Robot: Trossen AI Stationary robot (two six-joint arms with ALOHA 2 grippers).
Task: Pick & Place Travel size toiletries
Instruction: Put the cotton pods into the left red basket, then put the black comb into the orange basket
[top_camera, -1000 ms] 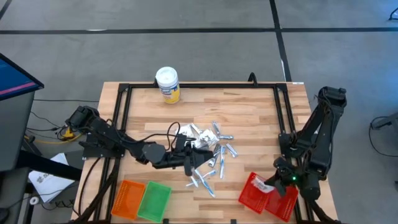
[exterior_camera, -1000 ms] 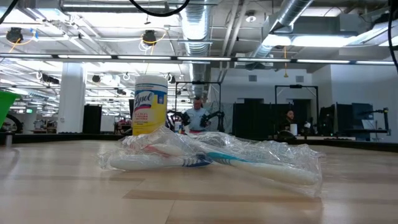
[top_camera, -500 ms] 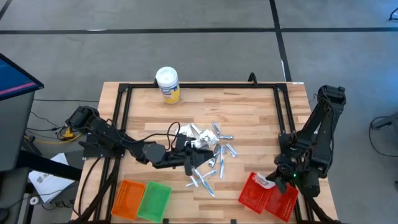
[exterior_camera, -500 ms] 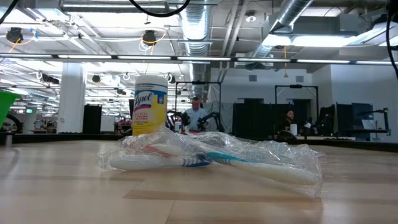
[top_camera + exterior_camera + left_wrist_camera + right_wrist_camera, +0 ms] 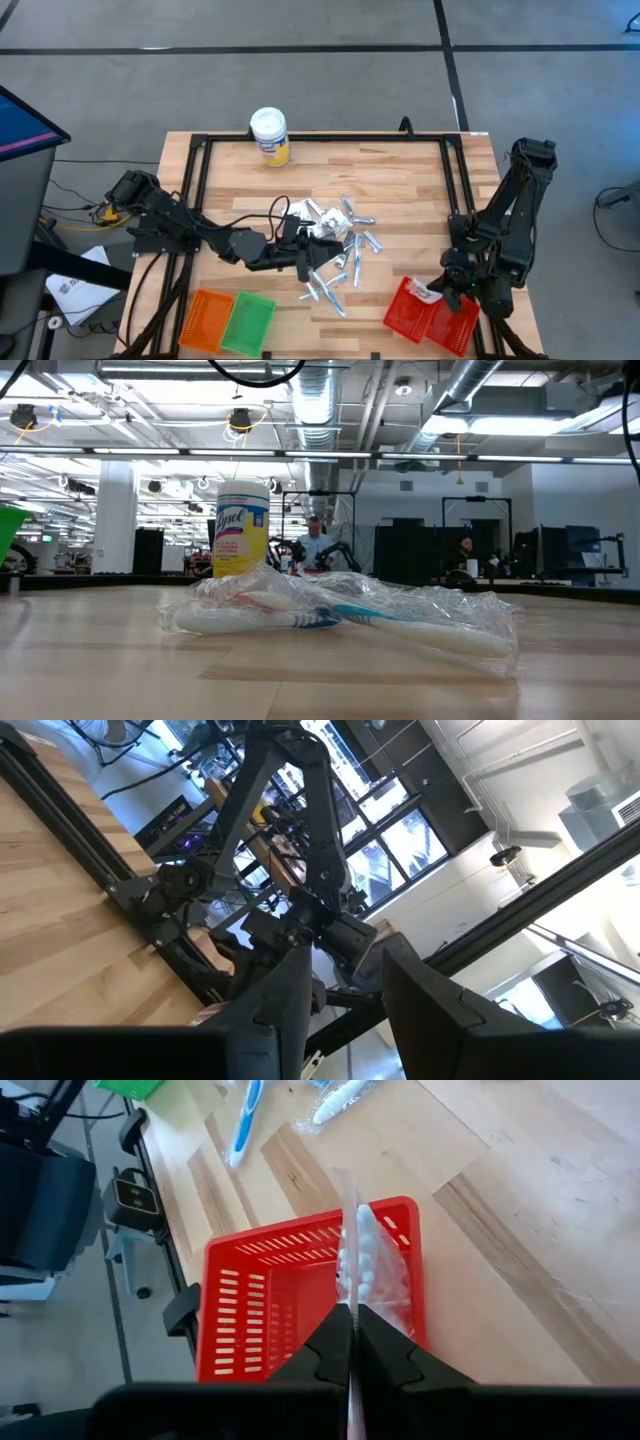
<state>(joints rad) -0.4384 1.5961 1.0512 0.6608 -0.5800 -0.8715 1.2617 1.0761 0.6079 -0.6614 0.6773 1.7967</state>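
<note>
My left gripper (image 5: pixel 312 262) was held high over the table with its fingers partly apart, the toiletries pile (image 5: pixel 340 245) just ahead and bare wood beyond. My right gripper (image 5: pixel 352 1342) was clamped on a clear packet (image 5: pixel 358 1250), hanging over the red basket (image 5: pixel 425 312) near the table's (image 5: pixel 400 180) edge.

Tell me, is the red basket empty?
No. A clear packet hangs into the red basket, pinched by the shut right gripper.

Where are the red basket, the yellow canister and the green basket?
red basket (image 5: pixel 262 1315): right wrist view, slatted wall.
yellow canister (image 5: pixel 270 136): high view, white lid.
green basket (image 5: pixel 248 322): high view, mesh floor.
</note>
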